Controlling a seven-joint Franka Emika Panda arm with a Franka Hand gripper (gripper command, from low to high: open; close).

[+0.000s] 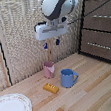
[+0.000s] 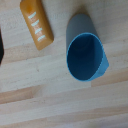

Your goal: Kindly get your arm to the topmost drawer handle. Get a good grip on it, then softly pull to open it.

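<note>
We see the arm [image 1: 58, 4] hanging above the wooden table [image 1: 97, 91], its gripper [image 1: 51, 43] spread open and holding nothing, directly over the blue mug [image 1: 69, 78]. The topmost drawer handle [image 1: 102, 16] sits on the dresser [image 1: 99, 30], well apart from the fingers [image 1: 57, 41], toward the exterior view's right of the mug. Near the mug lie a pink cup [image 1: 49, 69], an orange block [image 1: 51, 87] and a plate [image 1: 12, 109].

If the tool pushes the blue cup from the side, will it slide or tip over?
The blue cup stands upright on smooth wood, so it would probably slide. It looks rigid and empty, likely light. A high push might tip it; then it could roll.
</note>
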